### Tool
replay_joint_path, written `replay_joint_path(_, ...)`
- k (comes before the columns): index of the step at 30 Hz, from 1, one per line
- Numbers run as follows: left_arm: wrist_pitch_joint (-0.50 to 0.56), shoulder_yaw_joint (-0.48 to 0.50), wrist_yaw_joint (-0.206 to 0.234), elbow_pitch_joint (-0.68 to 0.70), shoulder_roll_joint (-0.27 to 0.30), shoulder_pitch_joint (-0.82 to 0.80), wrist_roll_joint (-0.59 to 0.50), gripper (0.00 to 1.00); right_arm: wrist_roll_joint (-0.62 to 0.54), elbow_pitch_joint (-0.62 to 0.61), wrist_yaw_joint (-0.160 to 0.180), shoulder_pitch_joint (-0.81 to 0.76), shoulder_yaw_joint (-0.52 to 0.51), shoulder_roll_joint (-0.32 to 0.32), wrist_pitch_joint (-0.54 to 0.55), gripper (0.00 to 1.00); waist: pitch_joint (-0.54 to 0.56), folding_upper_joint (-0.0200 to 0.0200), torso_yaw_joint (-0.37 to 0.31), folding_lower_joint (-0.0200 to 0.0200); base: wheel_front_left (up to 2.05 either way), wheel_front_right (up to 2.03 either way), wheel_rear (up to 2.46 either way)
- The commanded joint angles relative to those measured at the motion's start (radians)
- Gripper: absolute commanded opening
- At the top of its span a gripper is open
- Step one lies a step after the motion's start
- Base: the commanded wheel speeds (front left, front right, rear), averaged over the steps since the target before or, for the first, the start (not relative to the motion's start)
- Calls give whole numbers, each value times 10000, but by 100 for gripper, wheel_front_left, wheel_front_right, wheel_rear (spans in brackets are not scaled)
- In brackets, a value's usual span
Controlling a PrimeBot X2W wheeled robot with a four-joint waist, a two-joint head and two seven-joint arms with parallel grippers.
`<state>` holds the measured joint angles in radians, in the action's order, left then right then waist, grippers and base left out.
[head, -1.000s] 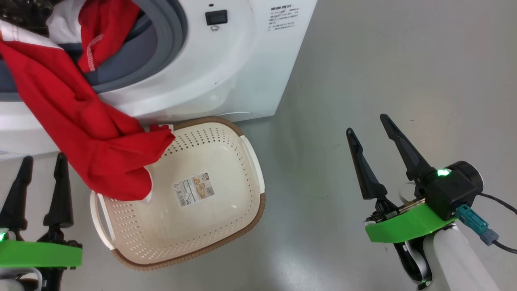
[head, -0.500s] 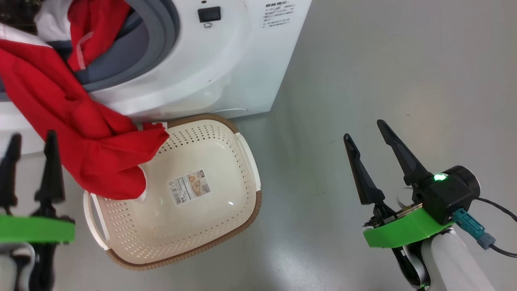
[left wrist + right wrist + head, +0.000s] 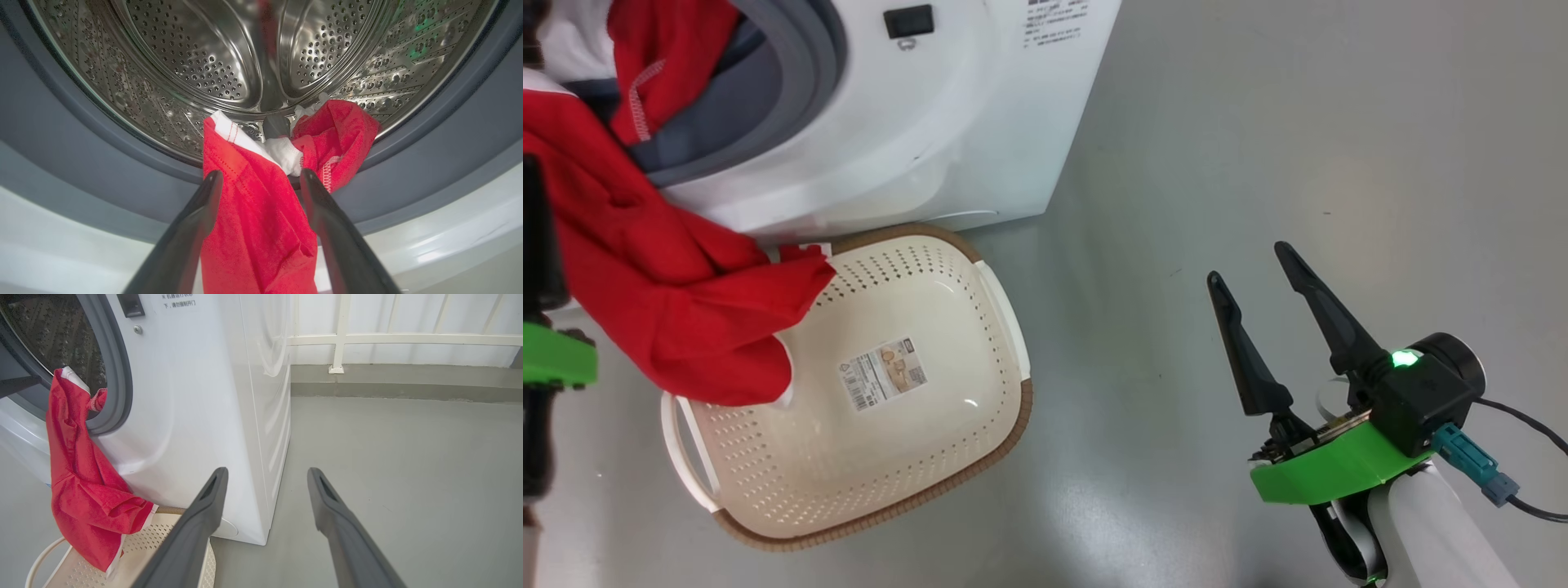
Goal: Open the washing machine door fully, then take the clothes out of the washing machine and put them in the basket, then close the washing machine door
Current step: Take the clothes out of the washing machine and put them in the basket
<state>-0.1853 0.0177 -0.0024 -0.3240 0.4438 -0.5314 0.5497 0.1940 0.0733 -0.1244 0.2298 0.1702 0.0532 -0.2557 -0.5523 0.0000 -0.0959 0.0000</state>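
At the far left edge of the head view, the left hand point(image 3: 260, 173) is released, its two fingers spread wide. In its wrist view they frame the clothes point(image 3: 670, 310) in front of the drum opening; I cannot tell whether either finger touches the cloth.

The red garment spills from the drum over the grey rubber lip and down the white front of the washing machine point(image 3: 915, 122). Its lower end lies over the left corner of the basket point(image 3: 890, 474) nearest the machine, while the upper part is inside the drum mouth.

The basket sits on the floor point(image 3: 1258, 122) just beside the foot of the machine, its far rim close against it. Most of its inside is bare apart from a label sticker point(image 3: 882, 374).

Right of the machine's corner the grey floor runs open. The right hand point(image 3: 1250, 263) hangs above it, well apart from the basket, released with fingers spread and grasping nothing. Its wrist view shows the machine's side edge, open floor beyond, and a white railing point(image 3: 339, 339) along the wall.
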Motion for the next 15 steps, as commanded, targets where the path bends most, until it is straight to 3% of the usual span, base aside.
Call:
replay_joint_path(1,186,235,99,-33,674,-367,-191,100,143,-267,-63,-15,215,-30,-61,100,-70,0,-53,0,0,0,0)
replay_joint_path(15,1233,-776,778,-1235,1724,-1802,-1772,100,295,-280,-63,117,394,-30,-61,100,-301,0,-286,0,0,0,0)
